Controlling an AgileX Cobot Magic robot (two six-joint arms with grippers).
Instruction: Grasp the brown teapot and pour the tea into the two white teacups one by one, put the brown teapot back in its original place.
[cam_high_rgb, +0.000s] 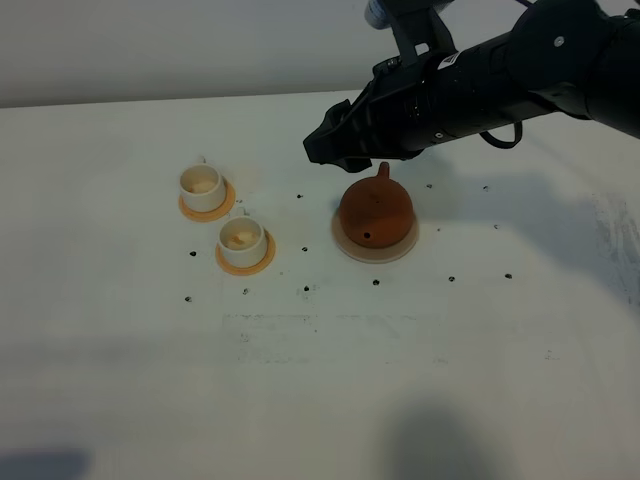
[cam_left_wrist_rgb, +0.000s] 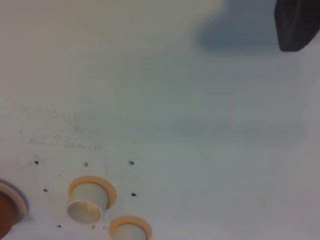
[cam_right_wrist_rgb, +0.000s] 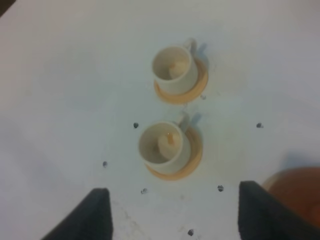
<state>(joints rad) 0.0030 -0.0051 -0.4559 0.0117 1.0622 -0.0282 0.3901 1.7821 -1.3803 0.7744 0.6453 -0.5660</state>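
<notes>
The brown teapot (cam_high_rgb: 375, 210) stands on the cream saucer (cam_high_rgb: 345, 245), right of the table's middle. The two white teacups (cam_high_rgb: 203, 186) (cam_high_rgb: 241, 236) stand on orange coasters to its left. My right gripper (cam_high_rgb: 327, 148) hovers just behind and left of the teapot, apart from it. The right wrist view shows it (cam_right_wrist_rgb: 177, 215) open and empty, with both cups (cam_right_wrist_rgb: 172, 67) (cam_right_wrist_rgb: 162, 145) ahead and the teapot's edge (cam_right_wrist_rgb: 297, 192) beside one finger. The left wrist view shows one cup (cam_left_wrist_rgb: 87, 206), the rim of the other (cam_left_wrist_rgb: 130, 231) and the teapot's edge (cam_left_wrist_rgb: 5, 215). Only a finger of the left gripper shows.
Each cup sits on an orange-tan coaster (cam_high_rgb: 243, 262). Small dark specks (cam_high_rgb: 304, 291) dot the white table. A dark finger of my left gripper sits at a corner of the left wrist view.
</notes>
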